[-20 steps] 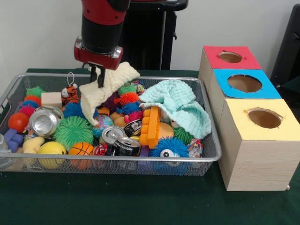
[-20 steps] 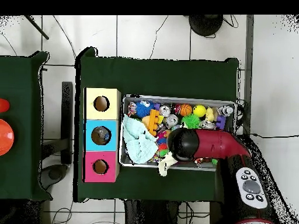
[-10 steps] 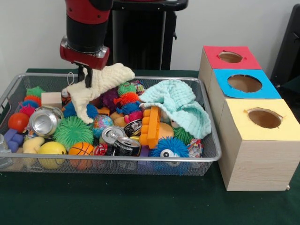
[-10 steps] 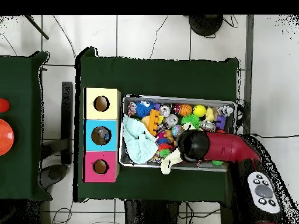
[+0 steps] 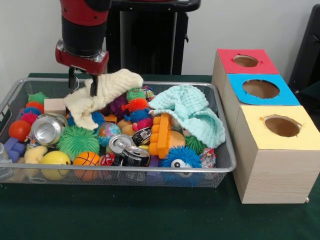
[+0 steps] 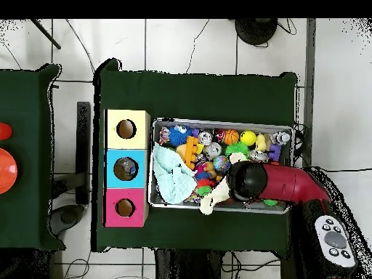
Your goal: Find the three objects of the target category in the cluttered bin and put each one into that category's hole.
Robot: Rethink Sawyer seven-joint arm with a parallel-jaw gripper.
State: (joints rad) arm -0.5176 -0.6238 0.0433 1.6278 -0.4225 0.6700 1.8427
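Note:
My gripper (image 5: pixel 82 84) hangs over the back left part of the wire bin (image 5: pixel 150 170), fingers spread and open. A cream knitted cloth (image 5: pixel 106 86) lies draped over the toys there. Its top still touches the finger on the right in the front view. A mint green cloth (image 5: pixel 187 110) is heaped at the bin's right end. To the right of the bin stand three boxes with round holes: red (image 5: pixel 245 61), blue (image 5: pixel 260 89) and yellow (image 5: pixel 281 126). In the overhead view the arm (image 6: pixel 251 182) hides the gripper, and the cream cloth (image 6: pixel 209 201) hangs over the bin's lower rim.
The bin is packed with spiky balls (image 5: pixel 77 140), drink cans (image 5: pixel 47 129), an orange toy brick (image 5: pixel 161 134), a small basketball (image 5: pixel 86 160), a yellow ball (image 5: pixel 55 159) and a wooden block (image 5: pixel 54 105). Dark green cloth covers the table (image 5: pixel 150 215).
The arm has carried the cream cloth leftward in the front view. The fingers have spread apart, and the cloth now rests on the toys.

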